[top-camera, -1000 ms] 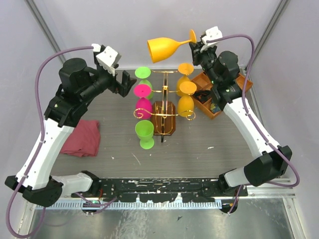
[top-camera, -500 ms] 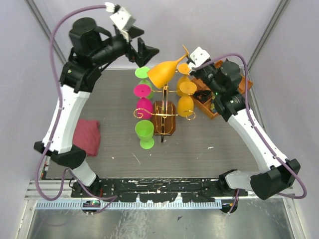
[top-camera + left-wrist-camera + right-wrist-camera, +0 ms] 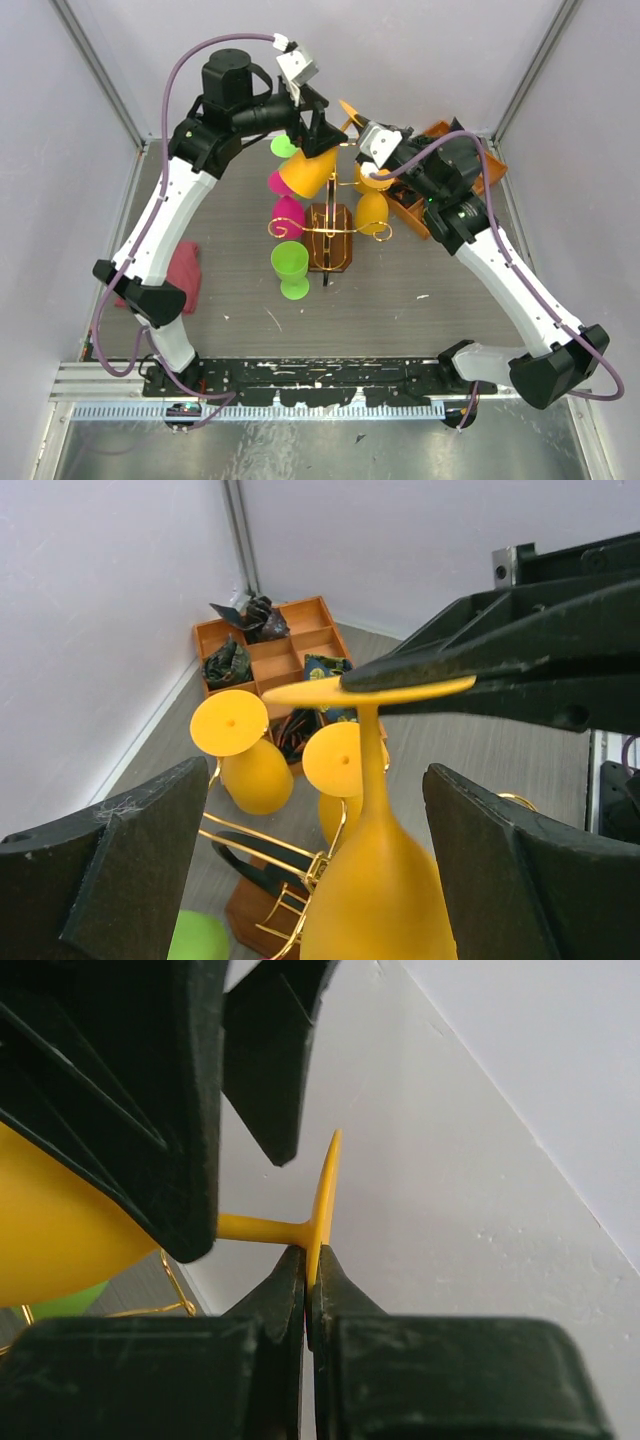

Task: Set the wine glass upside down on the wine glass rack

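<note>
Grey table [image 3: 400, 290] carries wine glass rack [image 3: 330, 235]. Orange wine glass [image 3: 305, 172] aloft above rack's far end, bowl tilted down. Foot rim pinched by right claw [image 3: 308, 1260]; left claw [image 3: 315, 770] spread wide, flanking stem.

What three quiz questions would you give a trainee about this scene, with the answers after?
1. True or false: the left end effector is shut on the held orange wine glass.
2. Which part of that glass does the right end effector pinch? A: bowl. B: stem. C: foot.
3. How many other orange glasses hang on the wine glass rack?
Key: 1. False; it is open, with its fingers on either side of the glass. 2. C. 3. Two.
</note>
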Robot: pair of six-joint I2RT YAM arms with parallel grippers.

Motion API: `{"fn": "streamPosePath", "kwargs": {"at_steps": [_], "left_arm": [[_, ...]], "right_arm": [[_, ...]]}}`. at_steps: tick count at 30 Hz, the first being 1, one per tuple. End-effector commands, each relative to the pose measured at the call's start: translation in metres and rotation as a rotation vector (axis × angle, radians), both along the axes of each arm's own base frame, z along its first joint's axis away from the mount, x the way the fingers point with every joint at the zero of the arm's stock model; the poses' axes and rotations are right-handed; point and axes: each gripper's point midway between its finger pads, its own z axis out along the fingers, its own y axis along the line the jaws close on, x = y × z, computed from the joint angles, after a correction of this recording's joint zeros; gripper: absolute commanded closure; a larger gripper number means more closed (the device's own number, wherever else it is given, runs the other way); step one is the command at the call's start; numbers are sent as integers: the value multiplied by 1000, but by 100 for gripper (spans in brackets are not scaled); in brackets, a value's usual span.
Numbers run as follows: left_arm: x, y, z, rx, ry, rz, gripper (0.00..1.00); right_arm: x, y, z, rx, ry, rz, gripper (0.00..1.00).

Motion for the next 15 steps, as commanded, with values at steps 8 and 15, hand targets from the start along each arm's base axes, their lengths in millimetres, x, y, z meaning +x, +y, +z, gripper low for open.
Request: {"fn": "streamPosePath", "kwargs": {"at_steps": [8,15], "left_arm": [[-22,-9,-10,27,26,-92,26],[-23,-7,-22,64,44,-87,33]], "right_arm": [[0,6,23,-12,-131,-44,99],[0,-4,34,29,-165,-97,99]]}}
